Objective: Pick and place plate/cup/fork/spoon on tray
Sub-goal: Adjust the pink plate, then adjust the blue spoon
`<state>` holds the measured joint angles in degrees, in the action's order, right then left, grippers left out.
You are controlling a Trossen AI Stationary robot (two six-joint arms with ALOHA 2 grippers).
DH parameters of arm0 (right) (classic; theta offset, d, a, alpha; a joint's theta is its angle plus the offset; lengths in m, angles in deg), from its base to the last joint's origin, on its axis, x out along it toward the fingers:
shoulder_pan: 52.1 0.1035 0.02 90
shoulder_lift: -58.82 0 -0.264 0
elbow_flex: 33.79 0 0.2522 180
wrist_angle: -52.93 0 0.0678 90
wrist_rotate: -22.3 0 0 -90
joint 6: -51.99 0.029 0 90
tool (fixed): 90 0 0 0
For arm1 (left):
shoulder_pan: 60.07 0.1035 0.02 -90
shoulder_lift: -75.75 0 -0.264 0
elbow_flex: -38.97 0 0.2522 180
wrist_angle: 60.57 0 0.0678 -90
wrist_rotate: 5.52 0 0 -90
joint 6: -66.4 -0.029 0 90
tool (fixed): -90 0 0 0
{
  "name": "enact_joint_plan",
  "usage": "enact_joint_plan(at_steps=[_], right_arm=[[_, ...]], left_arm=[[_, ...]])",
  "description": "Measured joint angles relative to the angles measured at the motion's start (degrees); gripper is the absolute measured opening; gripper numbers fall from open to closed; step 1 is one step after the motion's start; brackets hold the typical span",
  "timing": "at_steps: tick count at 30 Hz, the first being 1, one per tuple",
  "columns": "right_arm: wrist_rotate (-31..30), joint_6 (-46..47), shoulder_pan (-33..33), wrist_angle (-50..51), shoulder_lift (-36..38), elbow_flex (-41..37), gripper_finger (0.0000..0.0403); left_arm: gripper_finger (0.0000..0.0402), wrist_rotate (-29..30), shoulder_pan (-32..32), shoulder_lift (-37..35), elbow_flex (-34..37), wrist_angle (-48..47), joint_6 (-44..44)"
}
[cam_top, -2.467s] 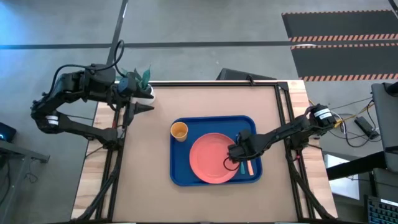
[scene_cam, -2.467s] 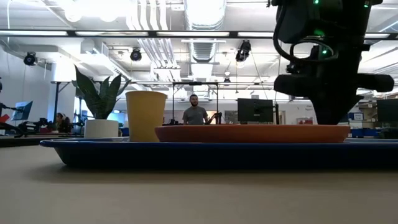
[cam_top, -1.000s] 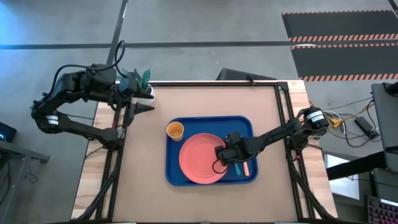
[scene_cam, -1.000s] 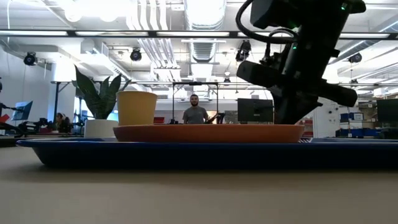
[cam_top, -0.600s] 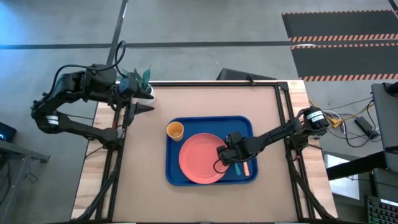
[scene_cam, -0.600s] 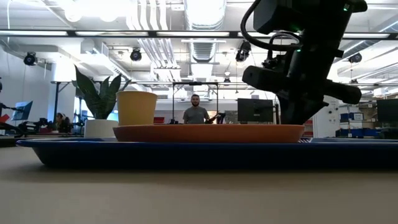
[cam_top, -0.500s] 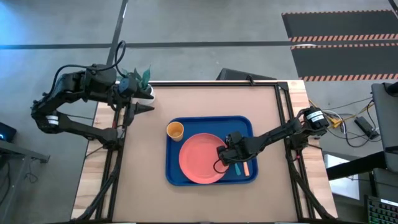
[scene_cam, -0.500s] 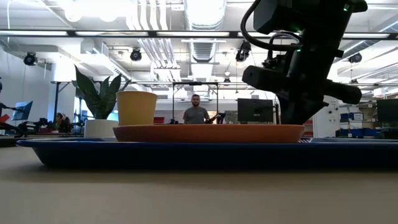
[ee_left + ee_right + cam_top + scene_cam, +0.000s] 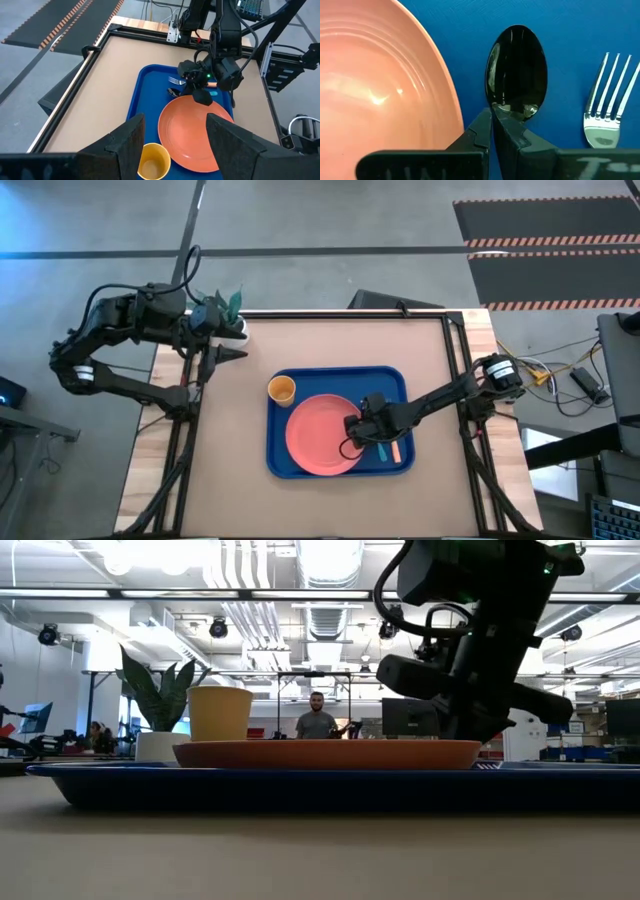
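Note:
The blue tray (image 9: 338, 380) lies mid-table. On it rest the coral-pink plate (image 9: 318, 436), the orange-yellow cup (image 9: 282, 390) at its far left, the spoon (image 9: 517, 65) and the fork (image 9: 609, 100) right of the plate. My right gripper (image 9: 491, 114) is shut, pointing down between the plate's right rim and the spoon's bowl; it also shows in the high view (image 9: 360, 432). My left gripper (image 9: 228, 352) is open and empty at the table's far left, away from the tray. My right gripper comes from above with shut fingers, their tips down at the tray floor. The outer side of one finger (image 9: 472, 132) lies against the plate's right rim (image 9: 456, 117). The other finger stands at the neck end of the spoon's bowl (image 9: 520, 107); whether it touches the spoon I cannot tell.
A white pot with a green plant (image 9: 230, 320) stands at the table's far left corner beside my left gripper. Bare tabletop (image 9: 250, 500) lies left of, near and far of the tray. A person (image 9: 316, 720) stands in the room far behind.
My right gripper has moved a little toward the table's left and tipped slightly, staying shut. The plate has slid a little toward the tray's left side; the tray, cup, spoon and fork have also slid a little toward the table's left.

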<state>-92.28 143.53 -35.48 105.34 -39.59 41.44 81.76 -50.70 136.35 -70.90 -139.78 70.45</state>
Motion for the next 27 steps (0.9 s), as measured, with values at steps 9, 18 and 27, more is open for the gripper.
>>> enact_joint_plan(at_steps=[9, 18, 27], right_arm=[[-2.6, 2.8, 0.0, -0.5, 0.3, 0.0, 0.0008], [-2.6, 0.3, -1.5, 4.3, 0.3, 0.0, 0.0008], [-2.5, -6.6, -5.2, -0.9, 0.3, 0.0, 0.0008]], left_arm=[[0.0194, 0.0, 0.0, 0.1, 0.0, 0.0, 0.0], [0.0194, 0.0, 0.0, 0.1, 0.0, 0.0, 0.0], [0.0194, 0.0, 0.0, 0.1, 0.0, -0.2, 0.0]])
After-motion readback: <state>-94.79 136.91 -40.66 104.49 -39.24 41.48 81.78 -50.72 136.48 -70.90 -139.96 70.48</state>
